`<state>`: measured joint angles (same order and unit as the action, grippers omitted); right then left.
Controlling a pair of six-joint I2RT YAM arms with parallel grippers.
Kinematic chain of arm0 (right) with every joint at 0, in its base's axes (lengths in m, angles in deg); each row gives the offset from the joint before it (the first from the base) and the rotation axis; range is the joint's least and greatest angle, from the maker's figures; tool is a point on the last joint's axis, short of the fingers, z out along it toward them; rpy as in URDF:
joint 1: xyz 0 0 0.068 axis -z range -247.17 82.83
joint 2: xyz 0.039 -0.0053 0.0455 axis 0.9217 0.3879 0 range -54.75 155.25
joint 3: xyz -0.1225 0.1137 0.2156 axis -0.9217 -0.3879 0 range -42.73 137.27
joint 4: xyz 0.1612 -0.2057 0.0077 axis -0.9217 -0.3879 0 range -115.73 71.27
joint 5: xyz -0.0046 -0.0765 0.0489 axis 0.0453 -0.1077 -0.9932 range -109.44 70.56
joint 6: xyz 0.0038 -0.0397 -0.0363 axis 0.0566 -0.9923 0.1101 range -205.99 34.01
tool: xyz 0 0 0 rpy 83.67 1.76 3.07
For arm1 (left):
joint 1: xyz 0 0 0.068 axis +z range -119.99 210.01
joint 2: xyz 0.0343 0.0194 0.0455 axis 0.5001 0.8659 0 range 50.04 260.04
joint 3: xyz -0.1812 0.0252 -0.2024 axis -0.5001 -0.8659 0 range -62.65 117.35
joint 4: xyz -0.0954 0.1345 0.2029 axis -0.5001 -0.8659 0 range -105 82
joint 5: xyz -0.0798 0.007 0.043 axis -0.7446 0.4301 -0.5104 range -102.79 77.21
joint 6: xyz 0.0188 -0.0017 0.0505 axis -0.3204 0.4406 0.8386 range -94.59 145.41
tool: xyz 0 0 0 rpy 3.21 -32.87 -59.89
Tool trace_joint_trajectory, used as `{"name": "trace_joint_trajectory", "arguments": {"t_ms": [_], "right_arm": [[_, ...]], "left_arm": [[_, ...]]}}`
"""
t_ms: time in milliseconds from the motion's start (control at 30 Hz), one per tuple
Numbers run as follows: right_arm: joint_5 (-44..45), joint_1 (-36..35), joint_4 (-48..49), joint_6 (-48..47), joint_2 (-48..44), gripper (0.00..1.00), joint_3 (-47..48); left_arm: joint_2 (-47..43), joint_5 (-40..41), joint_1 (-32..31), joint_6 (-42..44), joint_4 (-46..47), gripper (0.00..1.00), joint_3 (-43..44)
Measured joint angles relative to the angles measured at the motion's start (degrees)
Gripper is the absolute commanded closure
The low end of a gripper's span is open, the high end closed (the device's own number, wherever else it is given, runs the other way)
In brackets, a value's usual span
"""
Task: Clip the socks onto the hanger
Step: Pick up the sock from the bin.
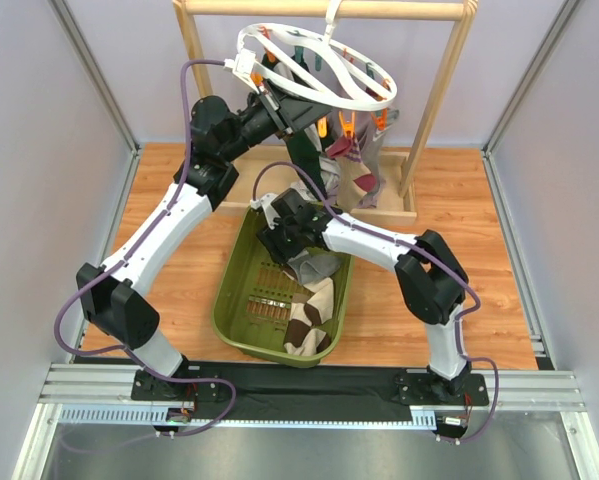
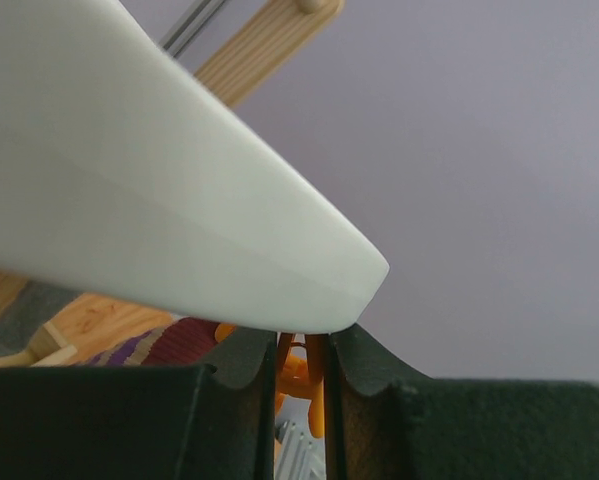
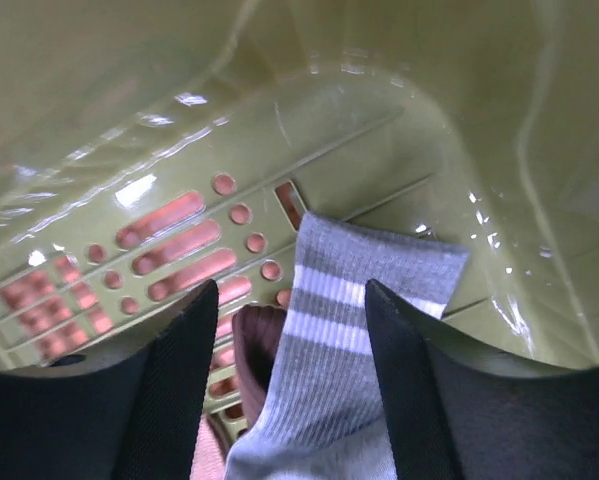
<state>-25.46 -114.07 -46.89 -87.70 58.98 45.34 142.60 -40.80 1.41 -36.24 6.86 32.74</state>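
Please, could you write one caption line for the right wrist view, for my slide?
Open right gripper straddling a grey sock with white stripes in the olive-green slotted basket.

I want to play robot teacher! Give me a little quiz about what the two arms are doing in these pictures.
1. True or false: the right gripper is reaching into the green basket.
2. What lies between its open jaws? A) a grey sock with white stripes B) a spoon C) a teal clip
3. Fill the gap: the left gripper pinches an ____ clip just under the white hanger.
Key: 1 true; 2 A; 3 orange.
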Motion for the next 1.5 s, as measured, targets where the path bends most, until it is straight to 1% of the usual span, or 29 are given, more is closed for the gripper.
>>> {"name": "trace_joint_trajectory", "arguments": {"t_ms": [100,267,433,500,567,600,733,767,800,867,933,1000,1033,1100,1233,1300,1400,1500], "right_arm": [[1.6,-0.3,-2.4,-0.1,1.9,0.46,1.0],[4.0,-0.3,-5.9,-0.9,3.6,0.46,2.4],[6.3,-0.3,-6.7,-1.2,4.1,0.50,3.1],[6.5,-0.3,-6.8,-1.3,4.9,0.55,4.0],[6.5,-0.3,-6.9,-1.4,5.8,0.57,4.8],[6.5,-0.3,-7.0,-1.4,6.3,0.63,5.2],[6.8,-0.3,-7.2,-1.8,7.3,0.76,6.0],[6.8,-0.3,-7.1,-1.8,7.3,0.84,6.1],[6.9,-0.3,-6.9,-1.8,7.3,1.00,6.0],[7.6,-0.3,-4.5,-1.6,6.6,1.00,4.3],[7.7,-0.3,1.4,-1.4,2.8,1.00,-2.1],[7.7,-0.3,6.0,-1.2,-3.7,1.00,-10.8],[7.6,-0.3,7.1,-1.1,-7.2,1.00,-14.5],[7.1,-0.3,8.4,-0.9,-13.1,1.00,-18.5],[4.3,-0.3,12.1,0.1,-25.0,1.00,-21.8],[1.3,0.0,14.1,1.3,-31.1,1.00,-22.8],[-6.3,1.7,16.5,4.5,-38.2,1.00,-23.2],[-15.3,5.4,18.6,9.0,-42.4,1.00,-23.6]], "left_arm": [[-0.2,0.0,0.1,0.0,0.0,1.00,0.0],[-0.2,-0.1,0.2,-0.2,0.0,1.00,-0.1],[-0.2,-0.1,0.2,-0.7,0.2,1.00,-0.1],[-0.2,-0.2,0.2,-0.9,0.2,1.00,-0.1],[-0.2,-0.2,0.2,-1.0,0.3,1.00,-0.1],[-0.2,-0.2,0.2,-1.0,0.3,1.00,-0.1],[-0.2,-0.2,0.2,-1.1,0.3,1.00,-0.1],[-0.2,-0.2,0.2,-1.1,0.4,1.00,-0.1],[-0.2,-0.2,0.2,-1.2,0.4,1.00,-0.2],[-0.2,-0.2,0.2,-1.3,0.6,1.00,-0.3],[-0.2,-0.2,0.2,-1.3,0.6,1.00,-0.4],[-0.2,-0.2,0.3,-1.4,0.7,1.00,-0.4],[-0.3,-0.2,0.3,-1.6,0.9,1.00,-0.4],[-0.5,-0.2,0.5,-2.3,1.2,1.00,-0.8],[-1.0,-0.2,0.9,-3.0,1.3,1.00,-1.4],[-1.1,-0.2,1.0,-3.2,1.3,1.00,-1.4],[-1.2,-0.3,1.0,-3.7,1.8,1.00,-1.5],[-1.2,-1.2,1.3,-4.2,2.9,1.00,-1.8]]}}
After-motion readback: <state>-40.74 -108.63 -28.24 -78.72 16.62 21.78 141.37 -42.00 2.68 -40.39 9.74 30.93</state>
